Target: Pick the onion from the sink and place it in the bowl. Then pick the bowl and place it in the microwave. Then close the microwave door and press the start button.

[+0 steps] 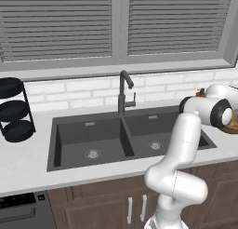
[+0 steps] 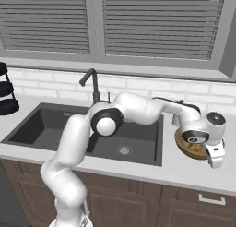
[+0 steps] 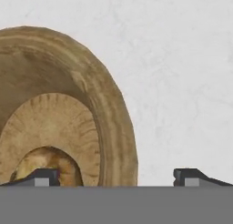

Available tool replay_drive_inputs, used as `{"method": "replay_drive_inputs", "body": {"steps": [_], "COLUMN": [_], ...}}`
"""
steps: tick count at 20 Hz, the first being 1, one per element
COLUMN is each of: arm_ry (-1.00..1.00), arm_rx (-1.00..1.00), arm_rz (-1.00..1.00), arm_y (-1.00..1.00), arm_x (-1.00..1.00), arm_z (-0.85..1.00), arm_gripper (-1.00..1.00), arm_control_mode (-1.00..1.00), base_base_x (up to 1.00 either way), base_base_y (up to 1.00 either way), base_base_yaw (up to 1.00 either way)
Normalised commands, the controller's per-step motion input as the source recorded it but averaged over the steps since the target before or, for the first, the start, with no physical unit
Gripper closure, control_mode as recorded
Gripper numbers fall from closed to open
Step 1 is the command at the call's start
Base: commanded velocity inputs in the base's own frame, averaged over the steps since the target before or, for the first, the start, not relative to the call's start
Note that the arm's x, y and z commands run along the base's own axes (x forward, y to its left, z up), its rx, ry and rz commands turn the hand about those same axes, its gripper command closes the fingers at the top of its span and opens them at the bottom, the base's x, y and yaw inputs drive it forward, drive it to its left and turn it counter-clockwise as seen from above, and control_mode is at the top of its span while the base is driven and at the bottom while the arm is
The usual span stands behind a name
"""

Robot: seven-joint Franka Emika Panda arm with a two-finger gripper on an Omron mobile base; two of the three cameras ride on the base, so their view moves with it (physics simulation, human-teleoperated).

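The tan wooden bowl [image 3: 109, 127] sits on the pale counter to the right of the dark double sink [image 1: 74, 130]. The yellow-brown onion [image 3: 45, 161] lies inside the bowl. My gripper [image 3: 117, 177] hangs open just above the bowl's rim, with one fingertip [image 3: 43, 176] over the inside and the other over the bare counter. From the right base view the hand hovers over the bowl [image 2: 184, 147] with the gripper [image 2: 208, 153] pointing down. The bowl [image 1: 231, 128] peeks out at the right edge of the left base view. The microwave and its door are out of view.
A tall black faucet [image 1: 124, 90] stands behind the sink, and each basin holds a silver drain ring [image 1: 92, 153]. A black tiered rack [image 1: 14, 109] stands at the far left of the counter. Behind it all are a white brick wall and a window with blinds.
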Motion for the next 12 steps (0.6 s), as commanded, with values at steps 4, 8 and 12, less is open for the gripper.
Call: {"method": "replay_drive_inputs", "body": {"steps": [4,8,12], "arm_ry": [0.0,0.01,0.0], "arm_rx": [0.04,0.02,0.01], "arm_rz": [0.0,0.0,0.0], "arm_y": [-0.16,0.0,0.0], "arm_x": [0.1,0.24,0.01], "arm_z": [-0.32,-0.19,-0.17], "arm_gripper": [-1.0,-1.0,1.0], "arm_control_mode": [-1.0,-1.0,-1.0], "base_base_x": [0.0,0.0,0.0], "base_base_y": [0.0,0.0,0.0], "base_base_yaw": [0.0,0.0,0.0]}}
